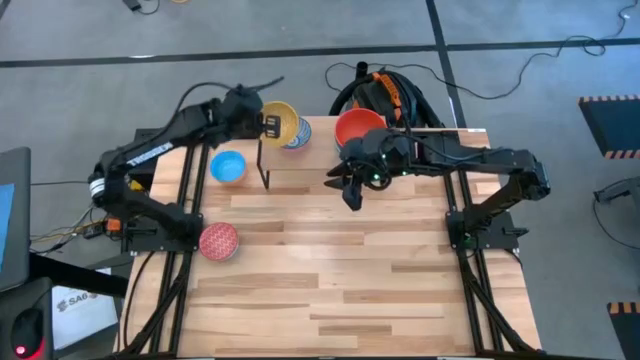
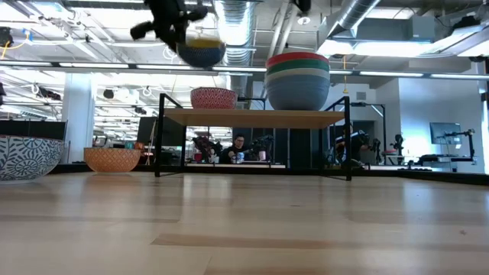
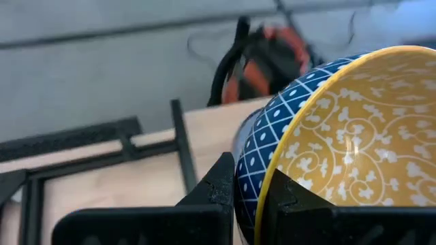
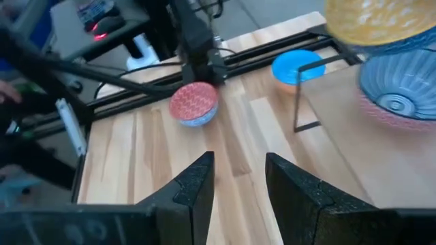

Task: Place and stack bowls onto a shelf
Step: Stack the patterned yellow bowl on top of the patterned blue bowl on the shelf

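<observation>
The right arm hides part of the shelf (image 1: 300, 181) from above, and the red bowl hides the stack's lower bowls (image 2: 298, 82) beneath it.

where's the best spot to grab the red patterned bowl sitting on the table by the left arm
Probably by the rim, coming straight down from above. The red patterned bowl sits upright and open side up on the table, clear of the blue bowl, so one finger can drop inside and one outside its thin wall. The side facing the table's middle looks freest.

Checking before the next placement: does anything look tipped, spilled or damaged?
Nothing stands out. The left gripper holds the yellow bowl above the shelf; the stack sits upright, and the right gripper hangs open.
</observation>
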Robot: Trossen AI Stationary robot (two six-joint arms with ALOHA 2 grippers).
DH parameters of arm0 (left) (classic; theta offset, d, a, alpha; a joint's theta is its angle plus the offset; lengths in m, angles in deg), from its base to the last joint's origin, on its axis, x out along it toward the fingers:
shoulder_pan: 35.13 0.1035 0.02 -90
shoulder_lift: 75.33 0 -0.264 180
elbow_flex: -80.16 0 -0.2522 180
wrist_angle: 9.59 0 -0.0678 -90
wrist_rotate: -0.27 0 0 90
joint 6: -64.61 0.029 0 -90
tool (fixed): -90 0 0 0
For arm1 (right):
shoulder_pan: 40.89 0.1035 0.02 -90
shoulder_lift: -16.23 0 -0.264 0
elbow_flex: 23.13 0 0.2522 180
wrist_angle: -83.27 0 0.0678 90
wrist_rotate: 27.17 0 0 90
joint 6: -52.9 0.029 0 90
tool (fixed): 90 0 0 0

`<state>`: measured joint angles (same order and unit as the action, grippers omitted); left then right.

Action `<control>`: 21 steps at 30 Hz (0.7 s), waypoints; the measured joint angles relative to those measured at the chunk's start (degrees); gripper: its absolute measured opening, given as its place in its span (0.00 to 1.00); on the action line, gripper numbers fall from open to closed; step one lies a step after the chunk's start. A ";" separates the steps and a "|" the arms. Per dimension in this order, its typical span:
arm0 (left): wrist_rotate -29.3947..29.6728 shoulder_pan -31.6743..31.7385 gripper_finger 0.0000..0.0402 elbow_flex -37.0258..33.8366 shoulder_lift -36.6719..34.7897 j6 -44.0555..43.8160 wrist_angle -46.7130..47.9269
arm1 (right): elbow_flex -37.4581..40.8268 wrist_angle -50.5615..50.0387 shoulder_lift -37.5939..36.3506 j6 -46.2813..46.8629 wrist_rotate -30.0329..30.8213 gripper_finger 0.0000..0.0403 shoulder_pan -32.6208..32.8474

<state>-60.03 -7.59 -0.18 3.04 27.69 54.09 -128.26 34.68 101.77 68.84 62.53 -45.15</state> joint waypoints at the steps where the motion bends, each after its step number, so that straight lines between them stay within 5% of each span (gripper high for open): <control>1: -1.95 1.82 0.01 -0.03 0.79 1.20 0.44 | 0.00 0.00 0.00 0.56 0.02 0.39 -0.52; 16: -23.73 14.67 0.03 -0.03 9.10 10.66 -4.62 | 0.00 0.18 0.00 6.72 0.10 0.39 -8.07; 21: -25.59 15.15 0.06 -0.03 12.17 12.20 -4.49 | 0.00 0.20 0.00 7.56 0.09 0.39 -9.33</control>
<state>-85.61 7.57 -0.22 15.21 39.89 49.60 -128.26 34.88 101.77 76.40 62.62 -54.48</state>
